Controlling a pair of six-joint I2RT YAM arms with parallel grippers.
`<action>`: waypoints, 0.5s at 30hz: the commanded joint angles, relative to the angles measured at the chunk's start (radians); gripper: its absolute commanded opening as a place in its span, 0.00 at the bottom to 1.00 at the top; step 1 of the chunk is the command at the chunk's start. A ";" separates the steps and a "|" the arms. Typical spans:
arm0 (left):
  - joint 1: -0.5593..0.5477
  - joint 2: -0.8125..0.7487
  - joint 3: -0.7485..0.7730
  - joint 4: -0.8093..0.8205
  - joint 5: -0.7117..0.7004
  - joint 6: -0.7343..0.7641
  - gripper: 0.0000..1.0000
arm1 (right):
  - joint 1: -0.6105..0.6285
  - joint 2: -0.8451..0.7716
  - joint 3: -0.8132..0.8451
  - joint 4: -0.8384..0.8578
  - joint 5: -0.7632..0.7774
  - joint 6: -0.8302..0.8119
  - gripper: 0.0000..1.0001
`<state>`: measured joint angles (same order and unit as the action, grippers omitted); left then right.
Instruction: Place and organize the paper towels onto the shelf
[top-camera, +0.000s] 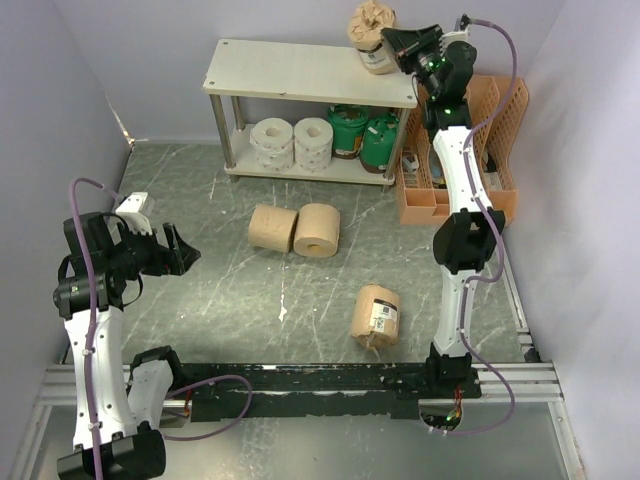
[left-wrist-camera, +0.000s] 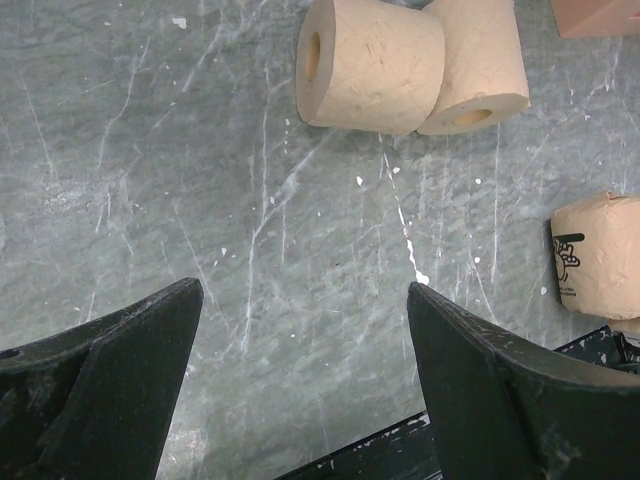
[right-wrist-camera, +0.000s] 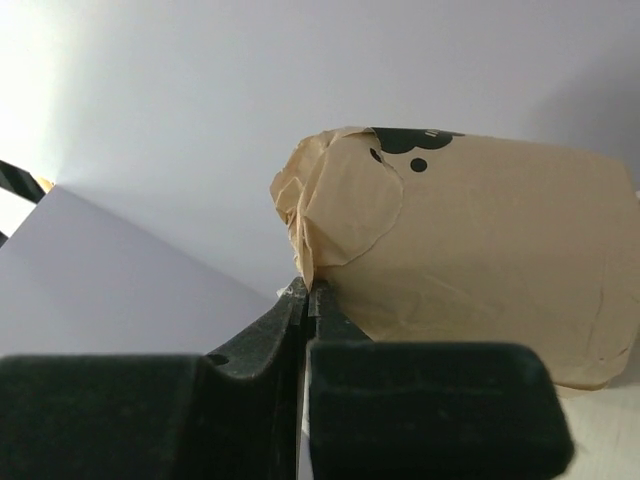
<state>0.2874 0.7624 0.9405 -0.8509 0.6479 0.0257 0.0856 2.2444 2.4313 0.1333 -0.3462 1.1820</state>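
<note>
The shelf (top-camera: 300, 70) stands at the back. Its lower tier holds two white patterned rolls (top-camera: 290, 144) and two green-wrapped rolls (top-camera: 365, 135). My right gripper (top-camera: 395, 45) is shut, pinching the crumpled wrapper edge of a tan paper-wrapped roll (top-camera: 373, 35) at the right end of the top board. The right wrist view shows the closed gripper (right-wrist-camera: 315, 287) and this roll (right-wrist-camera: 470, 250). Two bare tan rolls (top-camera: 295, 230) lie mid-table, also in the left wrist view (left-wrist-camera: 400, 65). A second wrapped roll with a barcode (top-camera: 375, 315) lies nearer. My left gripper (top-camera: 175, 250) is open and empty above the table (left-wrist-camera: 300, 290).
An orange perforated organizer (top-camera: 480, 140) stands right of the shelf, behind the right arm. Pale grey walls close in the left, back and right sides. A black rail (top-camera: 320, 380) runs along the near edge between the arm bases.
</note>
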 joint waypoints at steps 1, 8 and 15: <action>0.017 -0.003 -0.006 0.005 0.019 0.003 0.95 | -0.015 -0.088 -0.006 0.037 0.021 0.003 0.00; 0.020 -0.007 -0.006 0.005 0.015 0.002 0.95 | -0.047 -0.152 -0.093 0.031 0.013 0.021 0.00; 0.022 -0.008 -0.006 0.005 0.015 0.002 0.95 | -0.050 -0.277 -0.238 0.000 0.029 -0.117 0.99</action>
<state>0.2966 0.7620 0.9401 -0.8505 0.6479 0.0257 0.0402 2.0594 2.2440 0.1253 -0.3210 1.1557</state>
